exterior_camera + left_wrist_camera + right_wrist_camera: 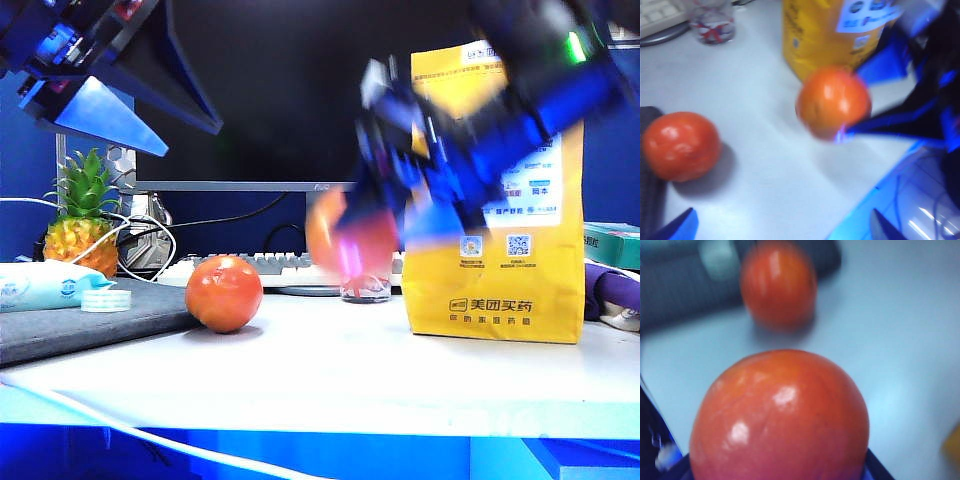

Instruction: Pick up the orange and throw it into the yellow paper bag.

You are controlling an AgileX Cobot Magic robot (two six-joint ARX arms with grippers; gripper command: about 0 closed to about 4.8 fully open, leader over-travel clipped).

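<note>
The glossy orange (780, 415) fills the near part of the right wrist view, sitting between the blue fingers of my right gripper (780, 472), which is shut on it. In the exterior view the orange (345, 240) and right gripper (385, 235) are motion-blurred above the table, just left of the tall yellow paper bag (500, 270). The left wrist view shows the orange (832, 102) in the air in front of the bag (815, 35). My left gripper (190, 140) hangs open high at the upper left, its fingers wide apart (782, 225) with nothing between them.
A second, matte orange-red fruit (224, 292) rests on the table beside a dark mat (90, 320). A pineapple (82, 225), a wipes pack (45, 285), a tape roll (105, 298), a keyboard (270, 265) and a small glass jar (365, 290) stand behind. A white cable (120, 430) runs along the front edge.
</note>
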